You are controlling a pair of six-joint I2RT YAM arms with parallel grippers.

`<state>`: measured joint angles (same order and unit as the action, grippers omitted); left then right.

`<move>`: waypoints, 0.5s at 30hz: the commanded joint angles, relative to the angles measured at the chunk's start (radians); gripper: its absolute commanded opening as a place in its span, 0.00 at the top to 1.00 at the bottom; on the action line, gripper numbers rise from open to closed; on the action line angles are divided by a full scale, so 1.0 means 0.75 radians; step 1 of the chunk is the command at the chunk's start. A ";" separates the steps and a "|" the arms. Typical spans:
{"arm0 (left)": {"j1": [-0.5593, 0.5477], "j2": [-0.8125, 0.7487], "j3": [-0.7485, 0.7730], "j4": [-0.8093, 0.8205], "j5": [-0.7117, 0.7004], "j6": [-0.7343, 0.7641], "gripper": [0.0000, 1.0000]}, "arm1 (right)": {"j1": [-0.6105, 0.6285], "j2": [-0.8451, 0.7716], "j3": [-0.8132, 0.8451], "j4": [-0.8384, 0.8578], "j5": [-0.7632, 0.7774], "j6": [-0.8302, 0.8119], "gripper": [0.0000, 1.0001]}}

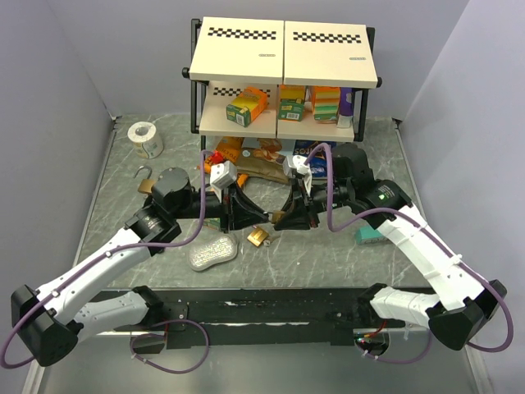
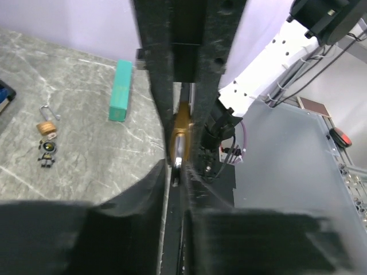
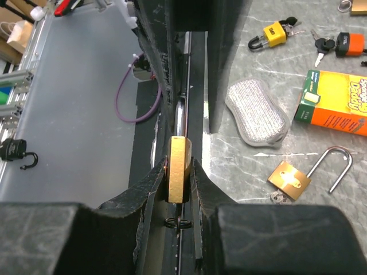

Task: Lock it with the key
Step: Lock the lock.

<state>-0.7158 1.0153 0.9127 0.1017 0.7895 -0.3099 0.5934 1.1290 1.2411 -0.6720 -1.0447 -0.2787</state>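
Note:
In the right wrist view a brass padlock (image 3: 178, 160) stands edge-on, and my right gripper (image 3: 179, 167) is shut on its body. Its steel shackle (image 3: 180, 114) points away from the camera. A thin dark key with a wire ring (image 3: 179, 222) sticks out of the lock's near end. My left gripper (image 2: 179, 166) faces it from the other side, its fingers (image 3: 155, 46) standing slightly apart on either side of the shackle (image 2: 179, 153). The brass body (image 2: 182, 123) shows beyond them. In the top view both grippers (image 1: 244, 215) (image 1: 283, 220) meet at the table's middle.
On the table lie an open brass padlock (image 3: 289, 179), a grey sponge (image 1: 212, 253), an orange box (image 3: 338, 103), a yellow padlock (image 3: 272, 34), a teal box (image 1: 369, 235) and a small lock with keys (image 2: 47, 129). A shelf rack (image 1: 279, 90) stands at the back, with a toilet paper roll (image 1: 145, 138) to its left.

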 commanded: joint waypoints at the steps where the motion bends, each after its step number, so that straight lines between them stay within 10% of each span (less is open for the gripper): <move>1: -0.011 0.010 0.025 0.051 0.009 -0.006 0.94 | 0.021 -0.016 0.014 0.078 -0.061 0.036 1.00; 3: -0.009 0.008 0.027 0.038 0.005 -0.020 0.99 | 0.021 -0.012 0.016 0.076 -0.055 0.048 1.00; 7: 0.032 -0.024 -0.004 0.022 0.050 -0.043 0.99 | -0.044 0.004 0.053 -0.026 -0.039 0.042 0.37; 15: 0.065 -0.047 -0.010 -0.107 0.177 0.098 0.99 | -0.180 0.049 0.149 -0.460 -0.078 -0.309 0.43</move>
<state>-0.6670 1.0004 0.8921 0.0254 0.8513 -0.2821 0.4614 1.1679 1.3190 -0.8768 -1.0641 -0.3882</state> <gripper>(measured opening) 0.040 0.614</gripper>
